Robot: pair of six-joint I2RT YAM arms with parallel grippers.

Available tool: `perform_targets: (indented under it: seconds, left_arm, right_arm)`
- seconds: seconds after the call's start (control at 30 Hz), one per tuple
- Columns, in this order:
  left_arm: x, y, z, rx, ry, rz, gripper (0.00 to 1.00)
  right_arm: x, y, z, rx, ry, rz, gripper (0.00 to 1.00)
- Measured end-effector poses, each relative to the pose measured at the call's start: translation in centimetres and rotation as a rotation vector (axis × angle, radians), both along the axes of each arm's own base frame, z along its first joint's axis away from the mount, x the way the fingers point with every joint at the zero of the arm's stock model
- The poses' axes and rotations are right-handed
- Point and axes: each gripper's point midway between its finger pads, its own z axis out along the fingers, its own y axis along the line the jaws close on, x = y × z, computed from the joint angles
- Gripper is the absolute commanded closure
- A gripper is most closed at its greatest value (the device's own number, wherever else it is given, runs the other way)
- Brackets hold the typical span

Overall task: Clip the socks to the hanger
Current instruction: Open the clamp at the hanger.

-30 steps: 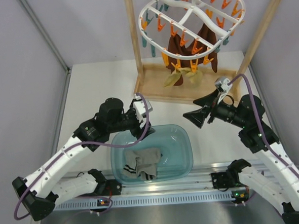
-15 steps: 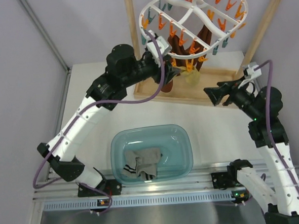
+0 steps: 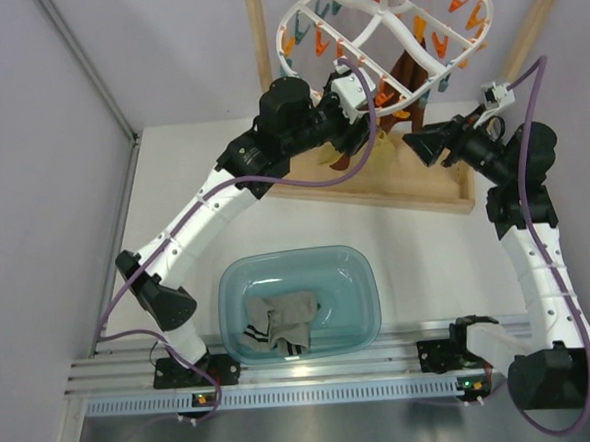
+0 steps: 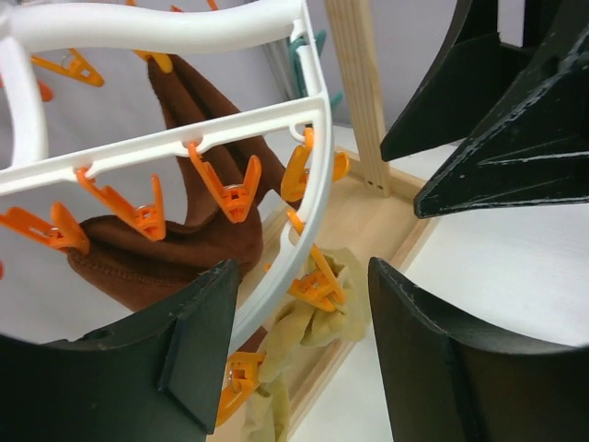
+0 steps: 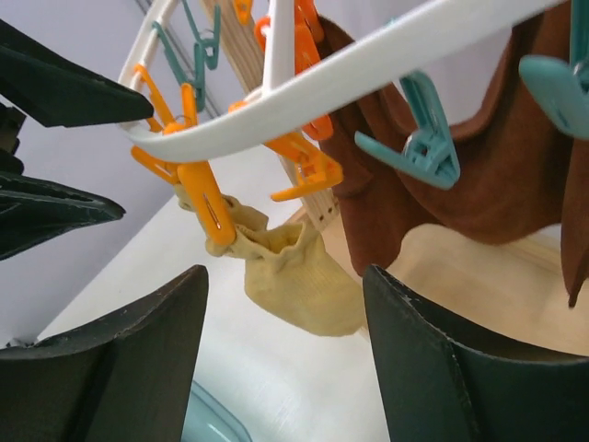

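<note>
Reach moved from basin [image 3: 341, 286] up to hanger [image 4: 184, 138]; my left gripper [image 4: 302, 269] and right gripper [image 5: 283, 273] both agape, carrying nothing; grey socks [image 3: 281, 322] left unclipped.

Both arms reach forward and high — left fingers [image 4: 138, 387] and right fingers [image 5: 110, 368] spread wide, facing each other.

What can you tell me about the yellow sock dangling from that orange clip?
The mustard-yellow sock is small and soft, with a knitted look, and is bunched into a crumpled pouch. Its upper edge is pinched in an orange clip that dangles from the rim of the white hanger, so the sock hangs freely below it. A longer brown sock hangs close beside it. Whether the two touch cannot be told.
</note>
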Motion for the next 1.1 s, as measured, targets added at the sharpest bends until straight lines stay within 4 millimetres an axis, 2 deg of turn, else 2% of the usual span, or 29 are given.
perform_targets:
  seconds: [0.17,0.33,0.53,0.7,0.87,1.0,1.1]
  left_arm:
    - [1.1,1.1,-0.1,0.020,-0.047,0.069,0.42]
    - [2.4,2.8,-0.8,0.036,-0.074,0.146,0.44]
    - [3.1,6.7,-0.1,-0.007,-0.069,0.207,0.34]
    - [1.4,9.2,0.6,-0.081,-0.048,0.200,0.27]
    - [-2.6,10.1,0.9,-0.172,-0.061,0.111,0.27]
    - [-5.2,9.5,1.3,-0.209,-0.083,0.044,0.27]
    - [-6.0,8.4,0.4,-0.216,-0.098,0.023,0.19]
  right_arm:
    - [0.1,0.4,1.5,-0.008,-0.065,0.034,0.34]
    - [0.3,0.6,2.0,-0.012,-0.100,0.055,0.34]
    - [0.0,0.9,2.4,-0.014,-0.119,0.074,0.35]
    - [-0.5,1.1,3.1,-0.006,-0.137,0.084,0.35]
    - [-1.4,1.2,4.0,0.004,-0.157,0.088,0.35]
    - [-1.7,1.2,4.6,0.017,-0.172,0.091,0.36]
    - [-1.6,1.3,4.6,0.028,-0.166,0.092,0.38]
